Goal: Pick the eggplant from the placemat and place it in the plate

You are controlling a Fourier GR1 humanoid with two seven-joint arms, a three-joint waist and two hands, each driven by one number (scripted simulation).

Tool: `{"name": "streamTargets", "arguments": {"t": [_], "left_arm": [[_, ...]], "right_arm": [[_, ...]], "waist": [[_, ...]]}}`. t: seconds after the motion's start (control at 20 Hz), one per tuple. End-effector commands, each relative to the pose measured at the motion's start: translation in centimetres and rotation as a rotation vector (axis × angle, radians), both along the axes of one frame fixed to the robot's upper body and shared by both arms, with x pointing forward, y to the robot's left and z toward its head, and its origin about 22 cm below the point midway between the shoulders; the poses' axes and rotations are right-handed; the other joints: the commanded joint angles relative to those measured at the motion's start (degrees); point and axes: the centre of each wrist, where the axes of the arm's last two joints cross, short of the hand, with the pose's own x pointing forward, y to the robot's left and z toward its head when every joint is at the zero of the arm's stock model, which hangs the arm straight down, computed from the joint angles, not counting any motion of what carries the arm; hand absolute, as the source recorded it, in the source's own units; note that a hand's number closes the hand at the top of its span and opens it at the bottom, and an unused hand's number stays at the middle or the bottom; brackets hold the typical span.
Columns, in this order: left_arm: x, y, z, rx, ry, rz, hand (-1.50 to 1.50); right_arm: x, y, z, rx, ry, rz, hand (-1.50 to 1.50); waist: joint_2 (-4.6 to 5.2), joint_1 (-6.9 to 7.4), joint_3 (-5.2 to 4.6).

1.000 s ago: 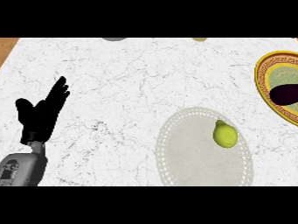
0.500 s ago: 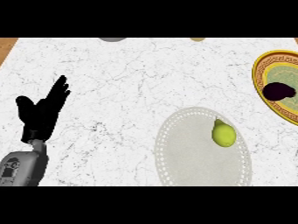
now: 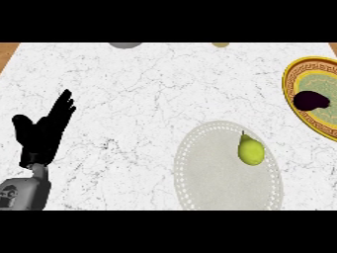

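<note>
Head view: a white marbled counter top [image 3: 149, 89] fills the picture, with brown wood seen at its upper corners. At nine o'clock the left hand [image 3: 43, 131], black on a grey forearm, is seen open and holding nothing, its fingers straight and pointed toward one o'clock, the thumb spread apart. The right hand is not seen.

At five o'clock a pale grey oval placemat with a dotted border [image 3: 226, 170] lies flat on the counter. A yellow-green pear [image 3: 250, 150] rests on its upper right part, stem toward twelve o'clock.

At three o'clock a round yellow plate with a dark patterned rim and green centre [image 3: 331, 106] is cut off by the right edge. The dark purple eggplant [image 3: 311, 100] lies on the plate's left part, well apart from the placemat.

At twelve o'clock a grey round object [image 3: 126, 44] and a small tan object [image 3: 221, 44] are partly seen at the far edge.
</note>
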Motion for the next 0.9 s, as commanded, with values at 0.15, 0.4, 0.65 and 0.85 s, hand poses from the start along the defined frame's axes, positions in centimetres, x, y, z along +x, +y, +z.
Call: {"name": "streamTargets", "arguments": {"t": [0.15,0.4,0.65,0.85], "left_arm": [[1.0,0.3,-0.4,-0.015,-0.001,-0.005,0.00],[1.1,-0.7,0.1,0.006,0.005,0.005,0.00],[1.0,-1.6,0.3,-0.009,-0.006,-0.014,0.00],[1.4,-0.7,-0.4,-0.014,-0.004,-0.010,0.00]], "right_arm": [[-1.9,-1.9,-0.3,0.156,0.059,0.120,-1.50],[-4.4,-4.2,0.3,0.146,0.002,0.099,-1.50],[-5.8,-5.0,-0.5,0.129,0.011,0.061,-1.50],[-6.2,-6.0,1.8,0.109,0.006,0.048,-1.50]], "waist": [[0.46,0.20,0.09],[0.52,0.31,0.19],[0.72,0.90,0.29],[0.90,0.82,0.26]]}}
